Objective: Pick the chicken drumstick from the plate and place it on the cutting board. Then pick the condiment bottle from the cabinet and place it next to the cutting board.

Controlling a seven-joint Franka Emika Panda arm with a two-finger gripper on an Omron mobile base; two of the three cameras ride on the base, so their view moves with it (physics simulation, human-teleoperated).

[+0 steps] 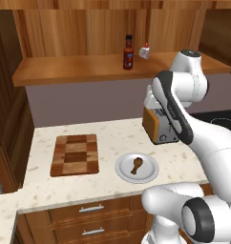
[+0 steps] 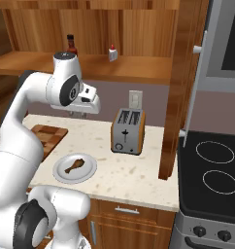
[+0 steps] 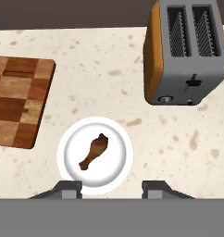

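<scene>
While the gripper (image 3: 111, 189) hangs open – chicken drumstick (image 3: 94, 151) just below-left, untouched

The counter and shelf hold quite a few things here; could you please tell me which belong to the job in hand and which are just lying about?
Belong to the job:
chicken drumstick, lying on the plate
cutting board, bare
condiment bottle, upright in the cabinet
gripper, open above the plate

Just lying about:
toaster
small white object with a red tip on the shelf
stovetop
</scene>
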